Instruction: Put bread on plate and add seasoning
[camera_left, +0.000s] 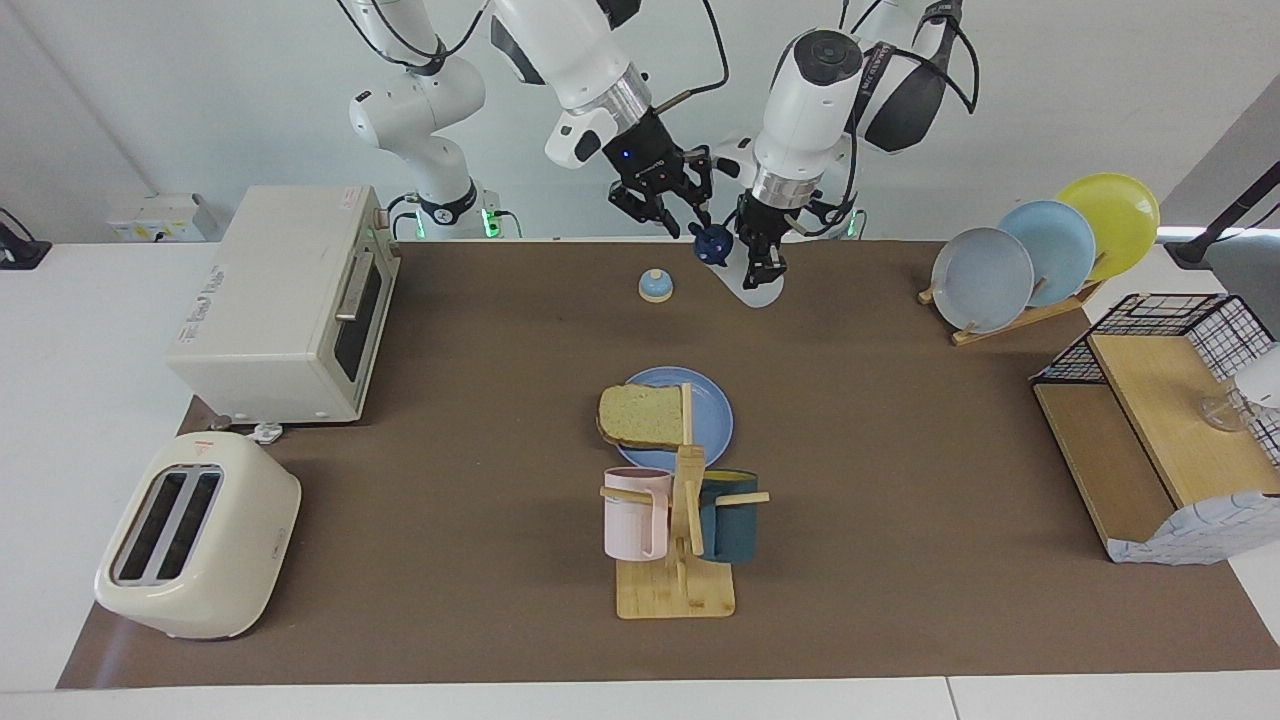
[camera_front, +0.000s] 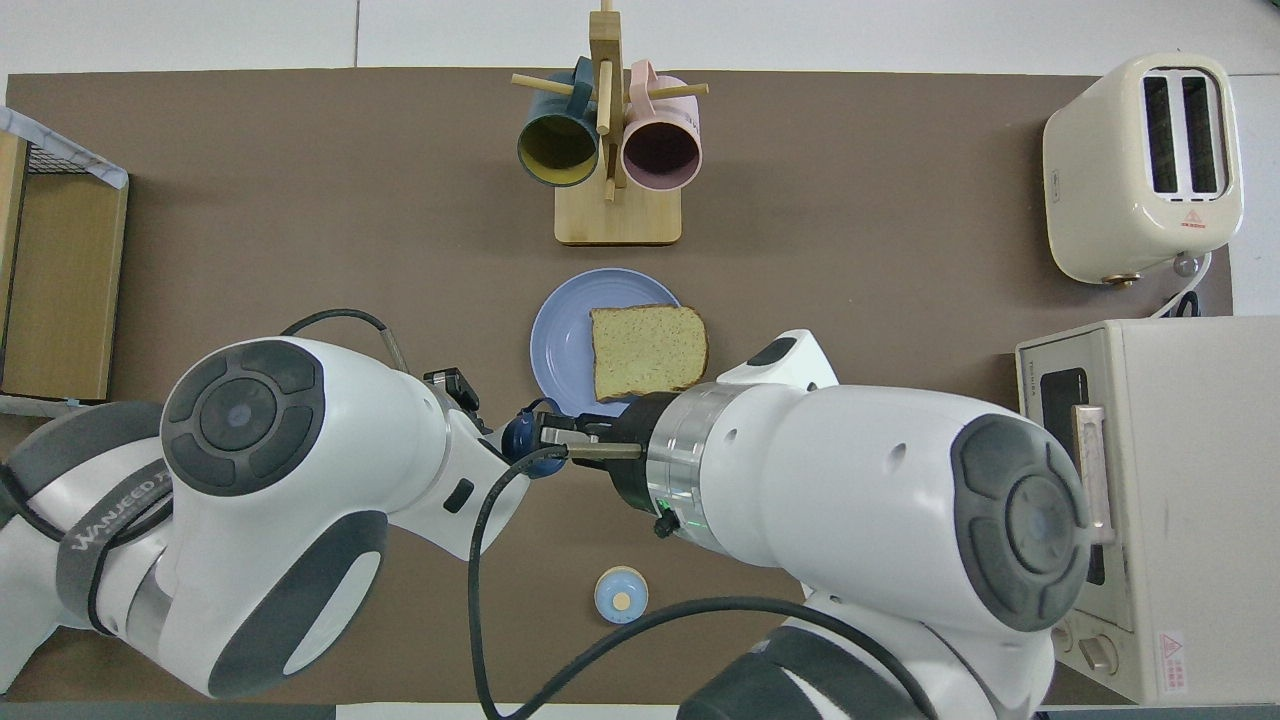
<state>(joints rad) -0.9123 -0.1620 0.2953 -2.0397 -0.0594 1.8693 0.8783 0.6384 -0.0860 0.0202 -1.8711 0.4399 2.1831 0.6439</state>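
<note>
The bread (camera_left: 640, 415) lies flat on the blue plate (camera_left: 712, 415) mid-table, overhanging its rim toward the right arm's end. In the overhead view the bread (camera_front: 648, 350) covers much of the plate (camera_front: 560, 345). My left gripper (camera_left: 764, 262) is shut on the seasoning (camera_left: 752, 291), holding it tilted above the table's robot-side edge, with the navy cap (camera_left: 712, 243) pointing at the right arm. My right gripper (camera_left: 689, 226) is open, its fingertips just beside and above the cap. Whether they touch it I cannot tell. From overhead only the cap (camera_front: 519, 438) shows between the two arms.
A small blue-and-wood bell (camera_left: 655, 285) sits on the mat beside the held bottle. The mug rack (camera_left: 680, 540) stands just farther from the robots than the plate. Toaster oven (camera_left: 285, 300) and toaster (camera_left: 195, 535) fill the right arm's end; plate rack (camera_left: 1040, 250) and wire shelf (camera_left: 1160, 430) fill the left arm's.
</note>
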